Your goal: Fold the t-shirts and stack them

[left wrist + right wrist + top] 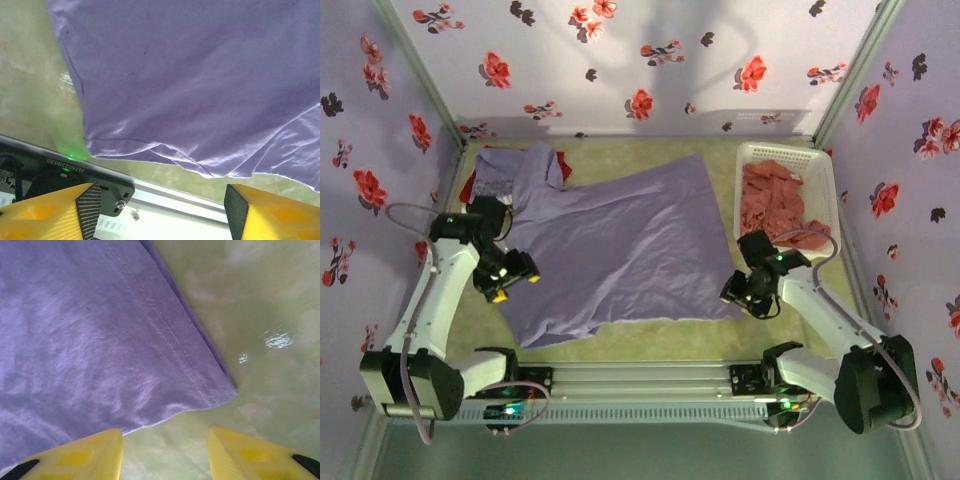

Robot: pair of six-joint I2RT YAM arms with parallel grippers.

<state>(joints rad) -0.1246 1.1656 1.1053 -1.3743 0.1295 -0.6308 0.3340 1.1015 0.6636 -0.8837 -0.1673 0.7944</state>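
Where the white slatted basket stands on the table, a crumpled salmon shirt lies inside it. Directly left of the basket, the lavender shirt lies spread flat. Its right edge runs just beside the basket's left wall, and no contact is visible. Farther left of the basket, beyond the lavender shirt, a purple shirt lies bunched and overlaps the lavender shirt's far-left part. A red shirt shows under its outer edge.

The right gripper sits just nearer than the basket's near-left corner, low over the lavender shirt's near-right corner. In the right wrist view its jaws are apart, with bare table between them. The hemmed corner of the lavender shirt lies just ahead. One yellow finger overlaps the hem edge, but contact cannot be determined.

The left gripper is well apart from the basket, across the lavender shirt, at that shirt's left edge. In the left wrist view its jaws are apart and nothing is held between them. The yellow fingers frame the lavender shirt's wrinkled near-left corner. A metal rail runs between that corner and the fingers.
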